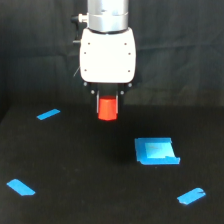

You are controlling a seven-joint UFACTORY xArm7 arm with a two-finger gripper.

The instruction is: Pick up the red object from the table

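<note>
The red object [107, 109], a small orange-red block, sits between the fingers of my gripper [107, 107], which hangs down from the white arm housing [107, 54] at the top centre. The gripper is shut on the block and holds it above the black table [75, 170]. A faint shadow lies on the table below and to the exterior view's right of the block. The dark fingers are hard to make out against the black backdrop.
A blue square patch [156, 151] lies on the table to the exterior view's right of the gripper. Blue tape strips lie at the far left [48, 114], near left [20, 187] and near right [191, 196]. A black curtain hangs behind.
</note>
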